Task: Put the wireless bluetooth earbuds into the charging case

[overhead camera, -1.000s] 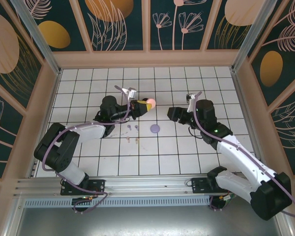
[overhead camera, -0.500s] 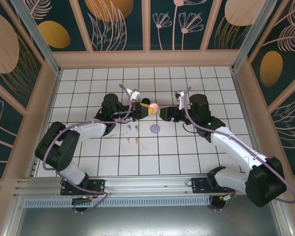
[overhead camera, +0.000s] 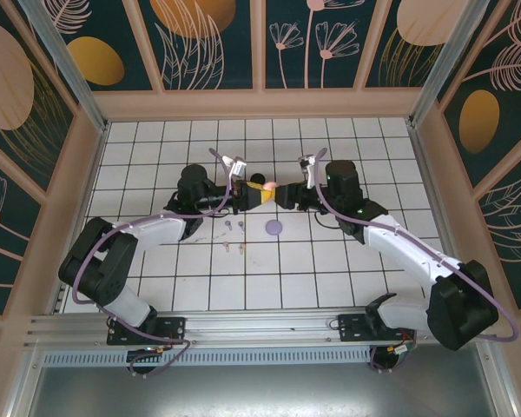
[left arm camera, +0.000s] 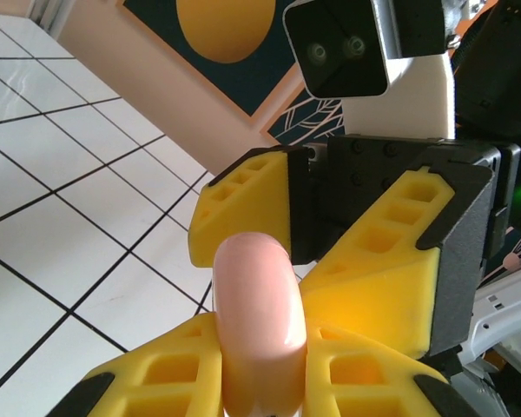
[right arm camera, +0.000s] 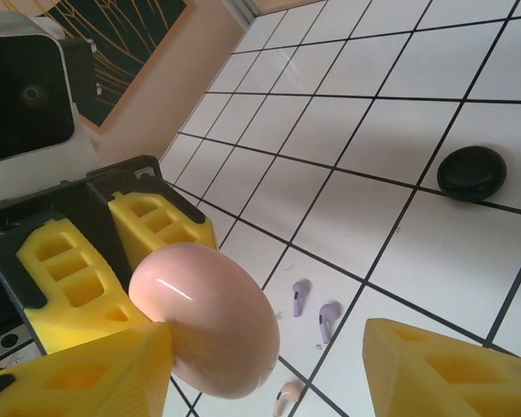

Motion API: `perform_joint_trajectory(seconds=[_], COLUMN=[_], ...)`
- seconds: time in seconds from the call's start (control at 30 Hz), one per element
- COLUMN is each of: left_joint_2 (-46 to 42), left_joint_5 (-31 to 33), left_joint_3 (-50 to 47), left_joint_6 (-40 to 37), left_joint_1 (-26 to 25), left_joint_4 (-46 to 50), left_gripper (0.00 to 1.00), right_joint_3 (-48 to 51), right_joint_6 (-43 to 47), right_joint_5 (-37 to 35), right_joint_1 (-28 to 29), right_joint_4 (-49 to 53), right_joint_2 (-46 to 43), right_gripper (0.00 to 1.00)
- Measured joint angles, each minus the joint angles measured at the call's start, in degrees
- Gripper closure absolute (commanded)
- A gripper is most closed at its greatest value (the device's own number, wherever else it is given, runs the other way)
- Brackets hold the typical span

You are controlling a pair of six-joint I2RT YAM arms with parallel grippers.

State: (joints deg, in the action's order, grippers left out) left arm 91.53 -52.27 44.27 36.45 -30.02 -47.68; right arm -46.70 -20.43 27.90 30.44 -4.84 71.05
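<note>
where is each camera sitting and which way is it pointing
Top external: high behind the robot, looking down on the white tiled table; both arms show, left gripper and right gripper facing each other.
Left wrist: faces the right gripper; own yellow fingers clamp a glossy round pink case.
Right wrist: faces the left gripper; own fingers open.
Both wrist views share that case.

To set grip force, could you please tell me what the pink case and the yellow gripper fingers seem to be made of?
The pink case looks like smooth glossy plastic, given its sharp highlight streak. The yellow fingers look matte, likely printed plastic or rubber, with open lattice cells and no shine.
</note>
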Motion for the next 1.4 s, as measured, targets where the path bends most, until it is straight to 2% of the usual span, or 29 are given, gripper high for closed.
perform_joint_trajectory(seconds=[0.2, 0.43, 0.77, 0.93, 1.4], left_joint_2=[-0.2, -2.6, -2.6, -2.6, -2.6], left_joint_5=[0.4, -1.4, -2.8, -3.3, -3.5], left_joint_3=[0.0, -0.1, -1.0, -1.0, -1.0], left_joint_6=[0.2, 0.2, 0.4, 1.1, 1.3], left_joint_1=[0.1, -0.3, -0.3, -0.3, -0.5], left_joint_4=[0.4, -0.3, -0.6, -1.5, -1.8], left_gripper=[1.0, 1.0, 1.0, 1.0, 1.0], right_joint_3=[0.2, 3.4, 5.7, 5.7, 3.9], right_joint_6=[-1.1, -3.1, -3.4, -3.5, -3.5], right_joint_5=[-1.4, -3.4, 5.3, 8.2, 9.1], right_joint_1=[-1.3, -4.9, -4.9, -4.9, -3.3], right_joint_4=[-1.0, -1.8, -2.7, -2.8, -3.8], right_joint_2=[0.2, 1.5, -8.5, -7.2, -2.8], right_gripper=[0.51, 0.5, 0.5, 0.52, 0.57])
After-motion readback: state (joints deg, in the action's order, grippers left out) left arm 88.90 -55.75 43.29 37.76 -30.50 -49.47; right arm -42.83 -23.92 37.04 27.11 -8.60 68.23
